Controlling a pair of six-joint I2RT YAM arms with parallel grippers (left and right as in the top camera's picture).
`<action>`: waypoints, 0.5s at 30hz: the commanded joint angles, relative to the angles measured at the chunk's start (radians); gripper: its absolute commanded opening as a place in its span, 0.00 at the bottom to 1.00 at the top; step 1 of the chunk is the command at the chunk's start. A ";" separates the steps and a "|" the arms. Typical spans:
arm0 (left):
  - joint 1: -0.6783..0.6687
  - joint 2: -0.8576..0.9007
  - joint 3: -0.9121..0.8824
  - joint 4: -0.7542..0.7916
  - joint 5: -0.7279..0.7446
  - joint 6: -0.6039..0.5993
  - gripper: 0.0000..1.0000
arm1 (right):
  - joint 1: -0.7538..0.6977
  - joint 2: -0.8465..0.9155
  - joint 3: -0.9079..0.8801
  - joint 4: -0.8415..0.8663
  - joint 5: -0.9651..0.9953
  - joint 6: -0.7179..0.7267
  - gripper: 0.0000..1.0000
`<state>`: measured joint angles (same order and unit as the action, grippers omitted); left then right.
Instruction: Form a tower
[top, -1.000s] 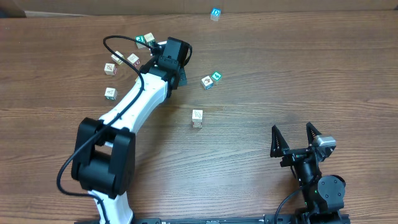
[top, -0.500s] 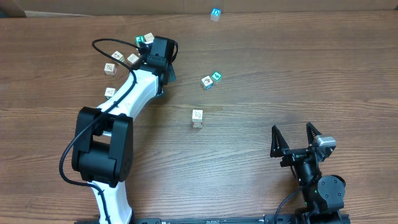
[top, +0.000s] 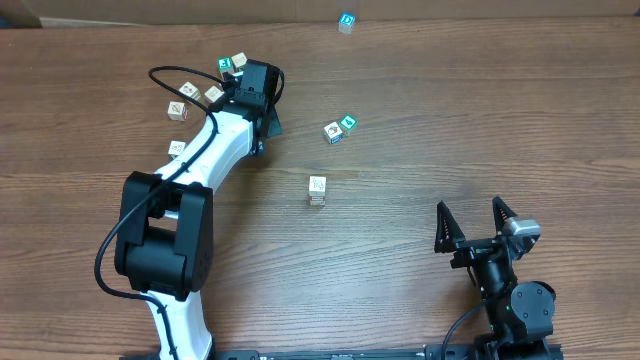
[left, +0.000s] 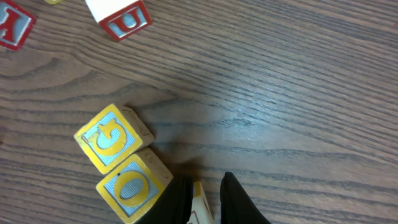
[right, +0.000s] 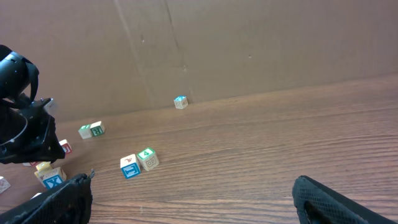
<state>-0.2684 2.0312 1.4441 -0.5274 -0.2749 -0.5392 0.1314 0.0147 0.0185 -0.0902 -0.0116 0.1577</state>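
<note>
Several loose cubes lie far left. The left gripper is down among them, jaws nearly together beside a cream cube, with nothing between them. The tower stands mid-worktop, well apart. Next, the cube must go gently on top. The right gripper rests, jaws wide.

Brown wood-grain bench. Tower of cubes mid-bench. Cube pair beyond it, side by side. Blue-topped cube at far edge. Loose cubes far left. Two yellow cubes side by side.
</note>
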 joint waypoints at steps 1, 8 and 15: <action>0.000 0.010 -0.020 -0.002 0.015 0.009 0.13 | -0.003 -0.012 -0.010 0.006 0.000 0.005 1.00; 0.000 0.011 -0.073 0.039 0.013 0.008 0.12 | -0.003 -0.012 -0.010 0.006 0.000 0.005 1.00; 0.000 0.011 -0.092 0.071 0.015 0.008 0.11 | -0.003 -0.012 -0.010 0.006 0.000 0.005 1.00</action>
<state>-0.2676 2.0312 1.3758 -0.4538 -0.2737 -0.5392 0.1314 0.0147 0.0185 -0.0902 -0.0116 0.1577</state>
